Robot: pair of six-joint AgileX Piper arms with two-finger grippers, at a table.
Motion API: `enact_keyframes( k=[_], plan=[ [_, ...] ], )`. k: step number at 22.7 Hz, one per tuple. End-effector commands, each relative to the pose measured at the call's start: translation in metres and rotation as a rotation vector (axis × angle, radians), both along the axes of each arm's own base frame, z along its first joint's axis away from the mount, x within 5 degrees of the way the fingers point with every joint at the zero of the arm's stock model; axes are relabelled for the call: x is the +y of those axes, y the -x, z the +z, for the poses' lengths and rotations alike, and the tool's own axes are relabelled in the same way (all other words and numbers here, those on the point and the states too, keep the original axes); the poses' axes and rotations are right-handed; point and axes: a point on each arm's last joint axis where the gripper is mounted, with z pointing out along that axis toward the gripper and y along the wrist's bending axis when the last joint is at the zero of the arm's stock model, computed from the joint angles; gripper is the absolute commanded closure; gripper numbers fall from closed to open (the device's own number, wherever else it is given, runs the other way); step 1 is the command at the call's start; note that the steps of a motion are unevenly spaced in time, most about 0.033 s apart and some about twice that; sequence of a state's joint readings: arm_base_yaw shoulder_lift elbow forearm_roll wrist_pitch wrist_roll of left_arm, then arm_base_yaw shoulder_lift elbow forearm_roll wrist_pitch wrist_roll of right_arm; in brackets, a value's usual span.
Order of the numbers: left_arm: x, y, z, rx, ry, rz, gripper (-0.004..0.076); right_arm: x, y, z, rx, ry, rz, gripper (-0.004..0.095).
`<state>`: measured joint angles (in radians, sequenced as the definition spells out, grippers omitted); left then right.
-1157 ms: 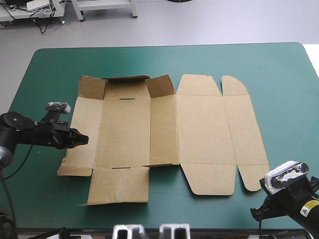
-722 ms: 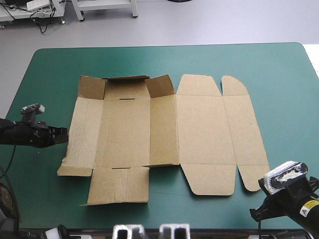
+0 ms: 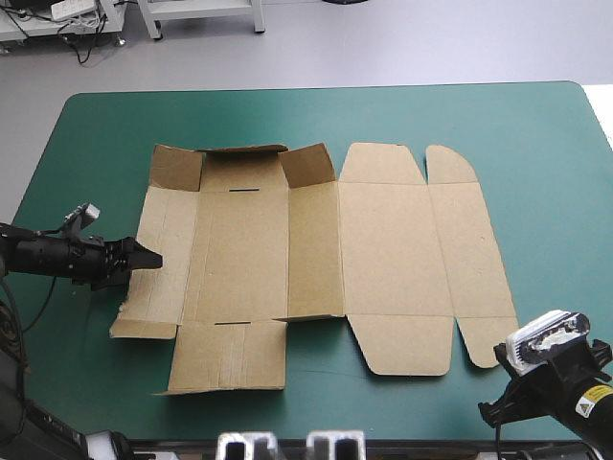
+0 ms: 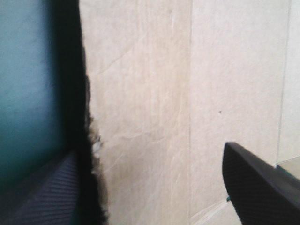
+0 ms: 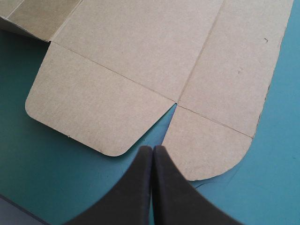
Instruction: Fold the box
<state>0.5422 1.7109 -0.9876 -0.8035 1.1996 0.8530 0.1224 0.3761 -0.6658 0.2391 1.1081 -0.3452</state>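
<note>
Left claw (image 3: 148, 257) sits at the left edge of the box (image 3: 316, 249), its black fingers (image 4: 262, 187) spread wide, one over the brown board and one off its ragged rim. The box lies flat mid-desk (image 3: 96, 125), with its far-left flaps (image 3: 177, 168) slightly raised and teal-green cover bare all round. Right claw (image 5: 152, 150), pinched to a point, hovers just off two rounded near-right tabs (image 5: 93, 112). The yellow label (image 3: 594, 397) on its arm is too small to read.
</note>
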Motion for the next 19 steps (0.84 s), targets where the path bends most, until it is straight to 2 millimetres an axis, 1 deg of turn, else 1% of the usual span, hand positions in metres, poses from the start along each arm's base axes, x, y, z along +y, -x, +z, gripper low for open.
enact_keyframes(
  k=[1, 3, 6, 14, 16, 18, 19],
  plan=[
    [-0.008, 0.000, 0.007, 0.018, 0.088, -0.051, 0.0124, 0.001, -0.003, 0.009, -0.059, -0.020, 0.000, 0.0932],
    [-0.010, 0.000, 0.002, 0.049, 0.076, -0.072, 0.0124, 0.001, -0.003, 0.009, -0.059, -0.020, 0.000, 0.0932],
    [-0.018, -0.003, 0.002, 0.036, 0.103, -0.079, 0.0138, 0.001, -0.003, 0.009, -0.059, -0.022, -0.002, 0.0932],
    [-0.044, -0.008, 0.001, 0.062, 0.089, -0.173, 0.0279, 0.001, -0.003, 0.009, -0.060, -0.023, -0.003, 0.0932],
    [-0.048, -0.010, 0.000, 0.078, 0.082, -0.153, 0.0317, 0.001, -0.003, 0.009, -0.060, -0.023, -0.003, 0.0932],
    [-0.046, -0.015, -0.002, 0.094, 0.055, -0.070, 0.0356, 0.001, -0.003, 0.009, -0.058, -0.023, -0.003, 0.0933],
    [-0.043, -0.018, -0.003, 0.104, 0.033, -0.006, 0.0399, 0.001, -0.003, 0.009, -0.058, -0.023, -0.003, 0.0932]
  ],
)
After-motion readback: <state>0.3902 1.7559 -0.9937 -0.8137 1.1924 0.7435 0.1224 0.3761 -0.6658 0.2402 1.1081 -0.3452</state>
